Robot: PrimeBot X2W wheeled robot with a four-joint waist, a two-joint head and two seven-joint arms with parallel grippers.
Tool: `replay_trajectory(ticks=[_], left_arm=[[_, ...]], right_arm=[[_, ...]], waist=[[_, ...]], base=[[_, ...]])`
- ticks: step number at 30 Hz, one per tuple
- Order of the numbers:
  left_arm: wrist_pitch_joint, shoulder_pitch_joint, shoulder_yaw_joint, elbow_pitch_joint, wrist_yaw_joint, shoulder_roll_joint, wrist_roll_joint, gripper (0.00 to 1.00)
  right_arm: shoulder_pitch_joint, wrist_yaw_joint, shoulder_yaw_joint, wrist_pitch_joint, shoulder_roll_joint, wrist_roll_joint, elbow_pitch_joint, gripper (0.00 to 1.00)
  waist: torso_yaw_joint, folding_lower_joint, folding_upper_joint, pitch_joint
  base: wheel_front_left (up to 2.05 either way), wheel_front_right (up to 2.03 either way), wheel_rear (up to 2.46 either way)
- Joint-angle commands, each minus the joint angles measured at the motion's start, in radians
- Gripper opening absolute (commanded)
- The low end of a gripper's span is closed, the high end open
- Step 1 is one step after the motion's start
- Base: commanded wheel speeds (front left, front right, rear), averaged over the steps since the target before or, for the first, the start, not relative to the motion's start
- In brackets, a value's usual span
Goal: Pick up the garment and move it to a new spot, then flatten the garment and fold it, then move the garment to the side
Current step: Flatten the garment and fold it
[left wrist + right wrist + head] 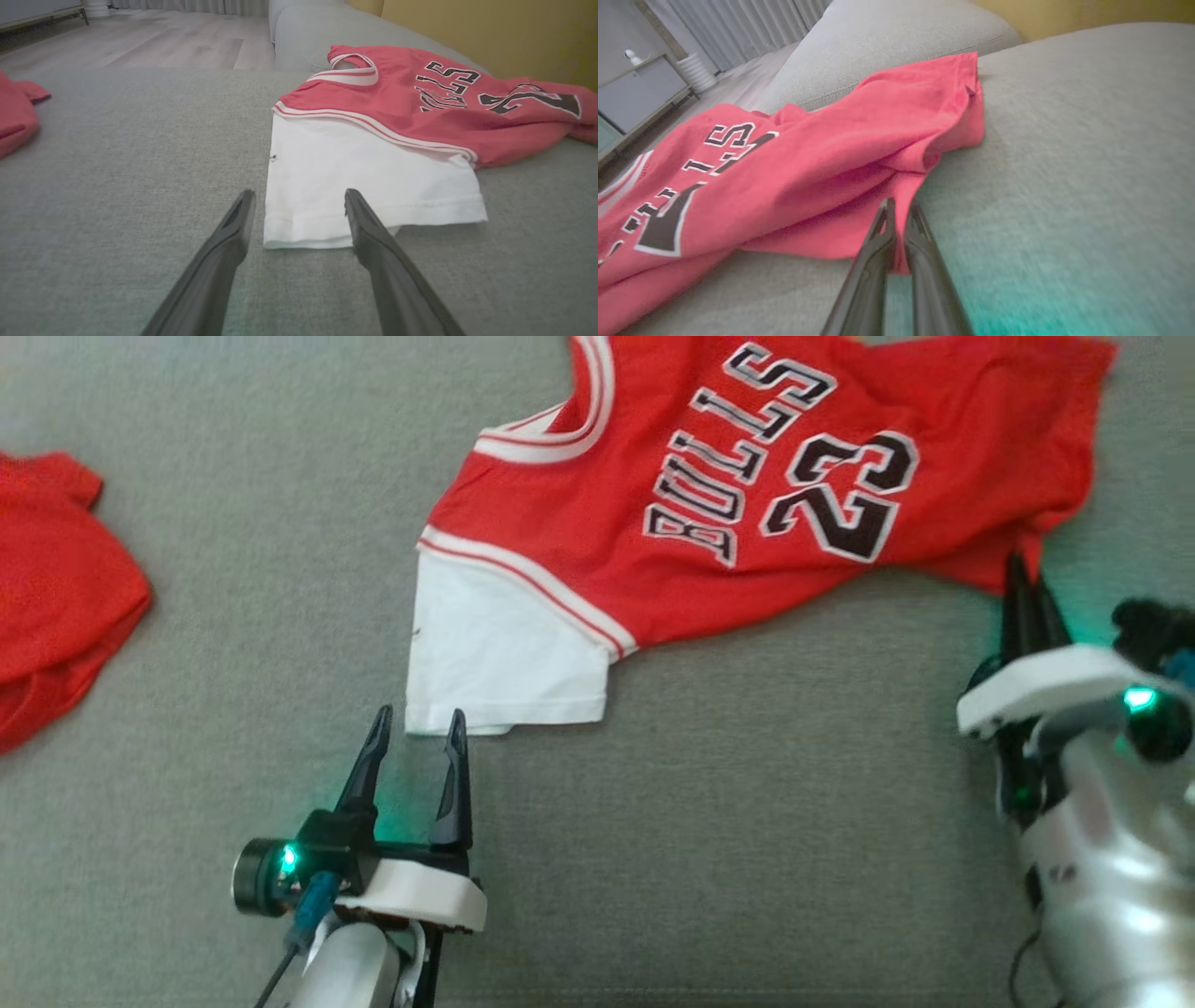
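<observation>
Head view: the left arm reaches up from below the jersey (747, 495), and the left gripper (420, 712) has its fingers spread wide and holds nothing, the tips just short of the hem of the white sleeve (504, 644). In the left wrist view the left gripper (299, 193) straddles that hem's near corner, low over the grey sofa (117, 186). The right arm comes in at the jersey's lower right. The right gripper (1022, 569) points at the red bottom corner, its fingers pressed together. In the right wrist view the right gripper (901, 204) is pinched on a fold of that corner, with a strip of red showing between the fingers. The jersey lies spread on the sofa, print up. Its top edge is cut off, the right forearm runs out of frame, and the right wrist view is blurred. Well off the jersey's sleeve side lies another red cloth (56, 588), partly cut off
</observation>
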Motion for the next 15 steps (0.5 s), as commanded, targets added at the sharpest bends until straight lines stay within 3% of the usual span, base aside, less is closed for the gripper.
replay_trajectory(ticks=[1,8,15], left_arm=[[-0.005,-0.001,0.032,-0.023,0.001,0.007,0.000,1.00],[-0.005,0.042,0.058,-0.016,-0.002,0.007,-0.009,1.00],[-0.005,0.086,0.076,-0.005,-0.001,0.007,-0.021,1.00]], right_arm=[[0.043,-0.001,0.020,-0.003,0.011,0.021,-0.053,0.00],[0.175,-0.001,0.042,-0.003,0.005,0.134,-0.255,0.00],[0.282,-0.001,0.068,-0.003,-0.035,0.266,-0.329,0.00]], waist=[[-0.030,-0.0001,0.0000,-0.032],[-0.118,-0.0001,0.0000,-0.130],[-0.170,-0.0001,0.0000,-0.201]], base=[[0.00,0.00,0.00],[0.00,0.00,0.00],[0.00,0.00,0.00]])
